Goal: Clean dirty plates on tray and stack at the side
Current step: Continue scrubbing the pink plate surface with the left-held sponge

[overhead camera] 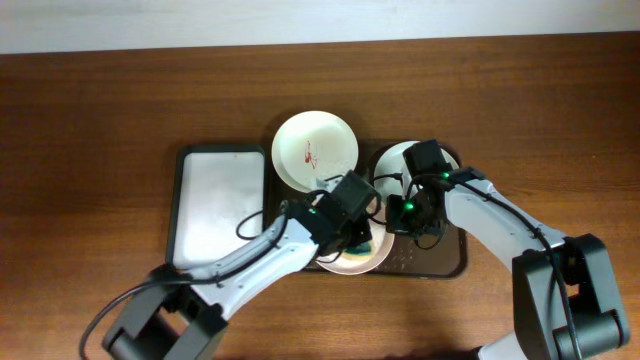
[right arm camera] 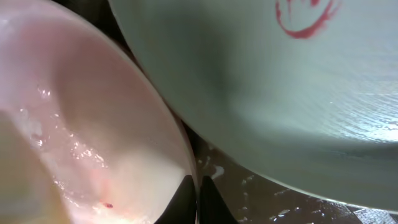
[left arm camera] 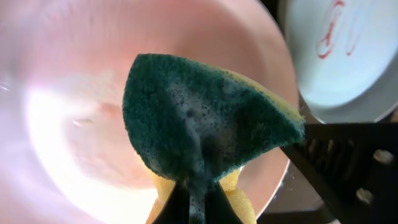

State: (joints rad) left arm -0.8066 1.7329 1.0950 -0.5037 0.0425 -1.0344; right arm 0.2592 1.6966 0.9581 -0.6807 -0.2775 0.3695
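Wet plate [overhead camera: 350, 266]: lower centre of the overhead view, lying in the dark tray [overhead camera: 445, 262] with its bowl glistening.
Left gripper [left arm camera: 198, 194]: clamped on a green-and-yellow sponge [left arm camera: 199, 112], green face over the plate's bowl; whether it touches cannot be told.
Right gripper [right arm camera: 198, 200]: fingers drawn together on the wet plate's rim, at the bottom edge of the right wrist view.
Other plates: the white plate [overhead camera: 315, 150] is at upper centre and the mint plate [right arm camera: 261, 93] to its right; both are red-stained.
Handling: the wet plate is probably light and stiff, and the soapy film makes it slippery. It would likely skate under scrubbing unless pinned.
Where to hold: pinch across the raised rim, since the smooth bowl offers no purchase.
Risk: the wet rim could slide out of a thin pinch.
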